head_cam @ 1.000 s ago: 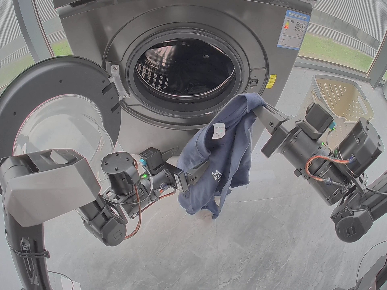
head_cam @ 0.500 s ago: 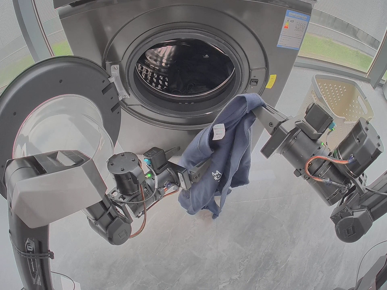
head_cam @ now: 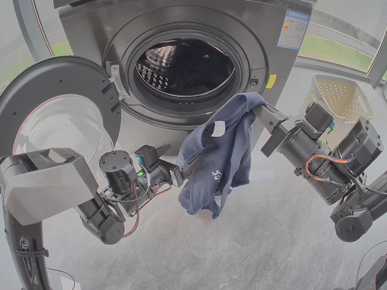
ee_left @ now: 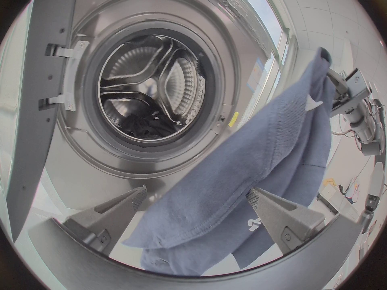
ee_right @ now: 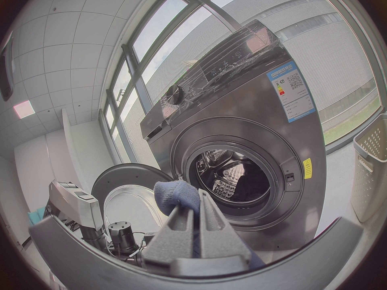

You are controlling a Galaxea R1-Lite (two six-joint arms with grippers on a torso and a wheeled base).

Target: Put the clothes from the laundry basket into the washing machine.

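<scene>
**blue sweatshirt hangs before open washing machine, held by one arm**

head view: a blue sweatshirt [head_cam: 225, 154] hangs in mid-air at the centre of the scene, just in front of the washing machine [head_cam: 92, 25] standing at 12 o'clock. the right gripper [head_cam: 256, 108], coming in from 3 o'clock, is clamped on the garment's top edge. the cloth drapes down from it toward 7 o'clock, above the pale floor [head_cam: 262, 238]. a white tag [head_cam: 218, 129] shows on the fabric. the left gripper [head_cam: 184, 153], reaching in from 8 o'clock, stands spread apart at the sweatshirt's 9 o'clock edge, with one finger [head_cam: 192, 165] against the cloth. the door [head_cam: 52, 81] is swung wide open toward 9 o'clock, and dark clothes [head_cam: 189, 77] lie inside the drum [head_cam: 151, 75]. a beige laundry basket [head_cam: 342, 97] sits on the floor at 2 o'clock, beside the machine and behind the right arm.

left wrist view: the left gripper's two fingers are wide apart. a fold of the sweatshirt hangs between them, not squeezed. beyond it the drum gapes open with dark clothes low inside. farther off, the right gripper holds the garment's highest point.

right wrist view: the right gripper's fingers are pressed together, with a bunch of blue cloth pinched at their tips. past them stand the machine, its open door and the basket at its side.
</scene>
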